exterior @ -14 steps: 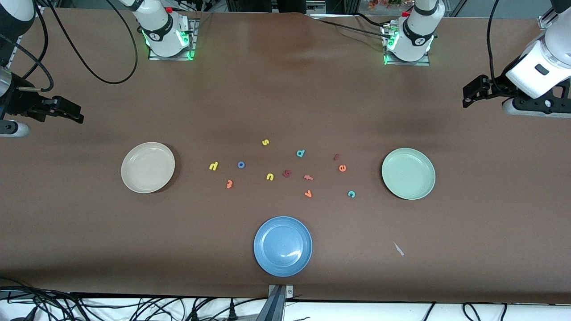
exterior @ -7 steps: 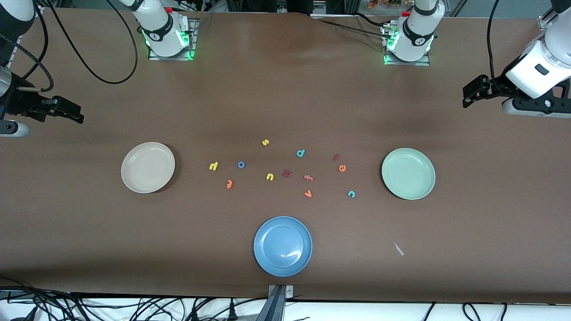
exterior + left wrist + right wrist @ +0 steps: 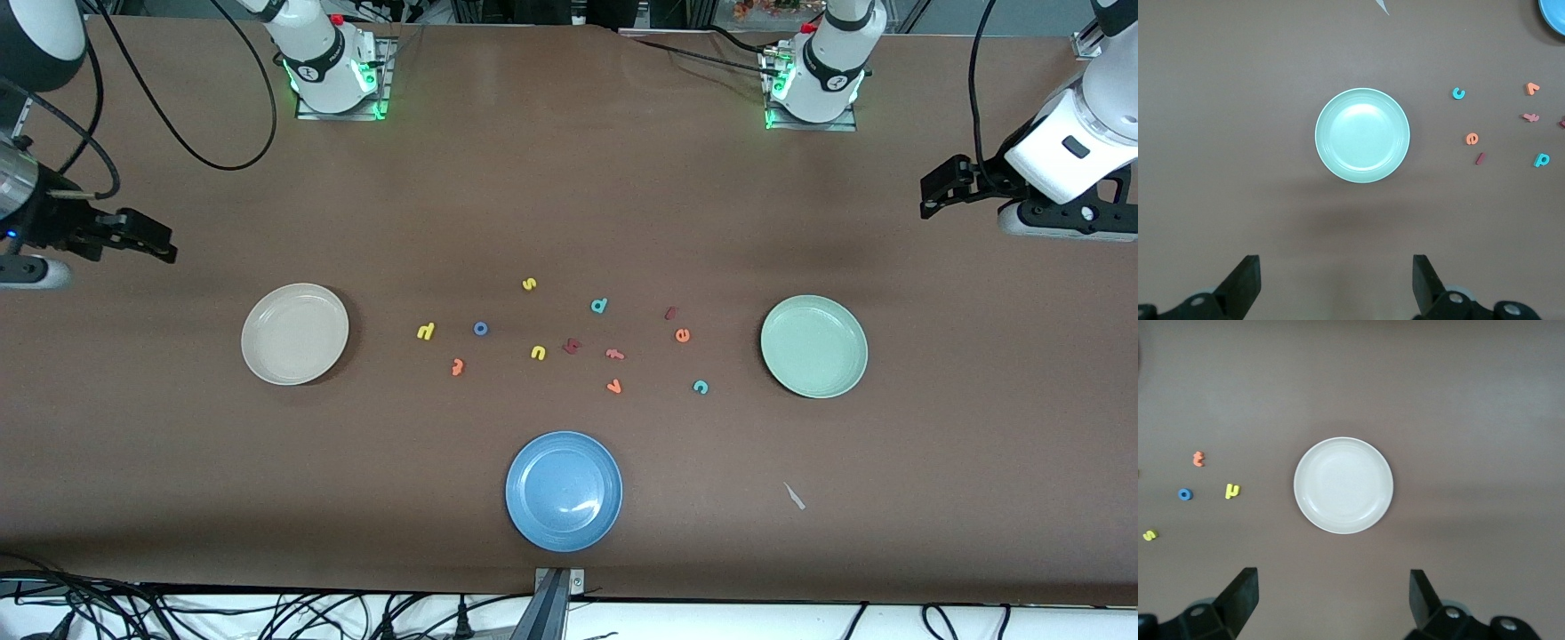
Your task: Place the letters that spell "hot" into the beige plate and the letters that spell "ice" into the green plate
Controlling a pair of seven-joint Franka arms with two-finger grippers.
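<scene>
Grippers have shifted slightly since a second ago, nothing else: my right gripper (image 3: 164,251) sits a touch lower and closer in over the table's right-arm end, my left gripper (image 3: 929,191) barely moved at the left-arm end. Both hang with fingers spread, empty. Letters lie untouched between the beige plate (image 3: 294,333) and green plate (image 3: 813,346): yellow h (image 3: 426,332), blue o (image 3: 481,328), orange t (image 3: 457,366); dark red i (image 3: 671,313), orange e (image 3: 682,335), teal c (image 3: 701,387). Only the front view shows the whole blue plate (image 3: 564,491); each wrist view centres its own plate between wide fingers.
</scene>
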